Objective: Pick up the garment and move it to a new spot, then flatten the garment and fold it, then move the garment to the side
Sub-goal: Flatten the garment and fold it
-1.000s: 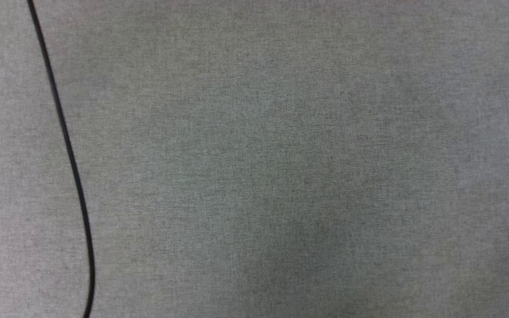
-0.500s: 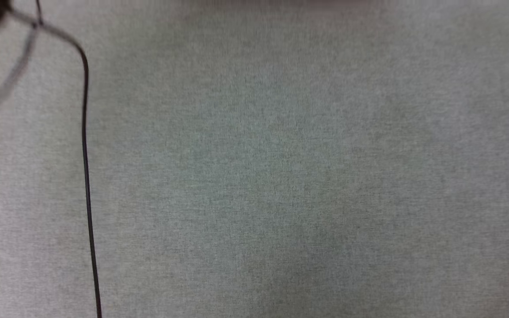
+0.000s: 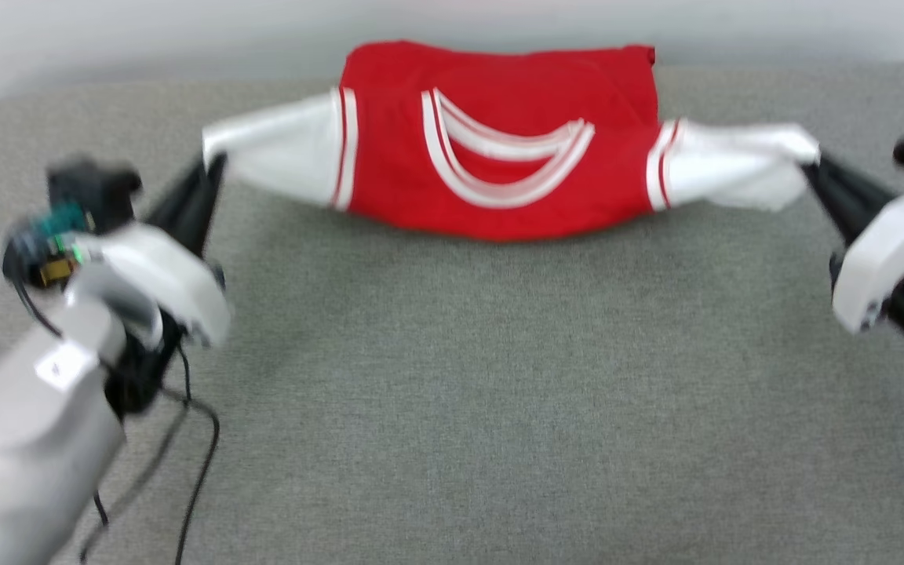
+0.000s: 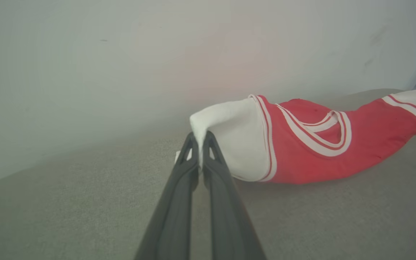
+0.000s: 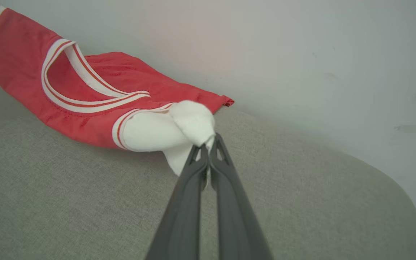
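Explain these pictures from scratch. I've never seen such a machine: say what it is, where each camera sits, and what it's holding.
It is a two-armed robot. The wide picture comes from its head, looking down on a grey fabric surface. The other two come from wrist cameras, each looking along that arm's two dark fingers. A red jersey T-shirt lies at the far edge, by a pale wall. The left gripper is shut on one white sleeve, the right gripper on the other sleeve, stretching the shirt between them.
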Motion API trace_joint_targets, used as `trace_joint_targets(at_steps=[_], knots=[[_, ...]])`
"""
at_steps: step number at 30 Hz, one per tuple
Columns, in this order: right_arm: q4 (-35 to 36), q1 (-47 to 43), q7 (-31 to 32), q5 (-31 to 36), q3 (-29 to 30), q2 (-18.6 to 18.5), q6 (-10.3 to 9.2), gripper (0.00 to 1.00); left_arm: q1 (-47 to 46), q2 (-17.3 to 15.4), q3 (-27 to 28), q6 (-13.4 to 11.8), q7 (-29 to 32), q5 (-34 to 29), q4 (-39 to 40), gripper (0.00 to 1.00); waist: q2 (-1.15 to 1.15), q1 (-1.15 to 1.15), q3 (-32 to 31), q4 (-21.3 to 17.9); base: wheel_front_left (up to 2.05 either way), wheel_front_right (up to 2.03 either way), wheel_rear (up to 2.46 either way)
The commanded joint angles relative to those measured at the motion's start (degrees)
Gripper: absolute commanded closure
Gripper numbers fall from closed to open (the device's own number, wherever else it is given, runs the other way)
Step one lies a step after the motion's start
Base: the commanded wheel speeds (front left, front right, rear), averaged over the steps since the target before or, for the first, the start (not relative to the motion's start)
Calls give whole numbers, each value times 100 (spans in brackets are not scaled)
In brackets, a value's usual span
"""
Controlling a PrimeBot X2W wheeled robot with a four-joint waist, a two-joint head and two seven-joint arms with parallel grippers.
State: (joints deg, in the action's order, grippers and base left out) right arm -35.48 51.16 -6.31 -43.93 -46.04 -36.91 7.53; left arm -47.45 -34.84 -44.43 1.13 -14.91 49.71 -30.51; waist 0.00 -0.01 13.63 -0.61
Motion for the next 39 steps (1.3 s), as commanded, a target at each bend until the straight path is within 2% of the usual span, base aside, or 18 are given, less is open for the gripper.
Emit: trace_joint_targets(at_steps=[1,9,18,24,30,38,39], knots=[[50,-290,-59,-42,24,-52,-8,100,341,-47,-2,-89,-39,39,78,100,0,1,-268,58,0,0,0],[274,-1856,-177,-159,323,-128,-8,100,1979,-213,19,-439,-40,386,466,100,0,1,-750,103,0,0,0],[227,-3666,-249,-58,1232,-50,-9,100,3475,-337,330,-746,-35,645,724,100,0,1,-1167,114,0,0,0],[226,-4572,-251,62,1842,95,-10,100,4229,-268,486,-865,-35,650,855,100,0,1,-1365,142,0,0,0],[318,-5308,-182,303,2365,269,-10,100,4666,-147,597,-953,-35,514,1010,100,0,1,-1381,249,0,0,0],[730,-5741,84,706,3169,542,-10,100,4641,52,665,-967,-35,277,1093,100,0,1,-1345,351,0,0,0],[784,-5758,144,781,3253,572,-10,66,4624,72,657,-958,-35,241,1108,100,0,1,-1342,359,0,0,0]])
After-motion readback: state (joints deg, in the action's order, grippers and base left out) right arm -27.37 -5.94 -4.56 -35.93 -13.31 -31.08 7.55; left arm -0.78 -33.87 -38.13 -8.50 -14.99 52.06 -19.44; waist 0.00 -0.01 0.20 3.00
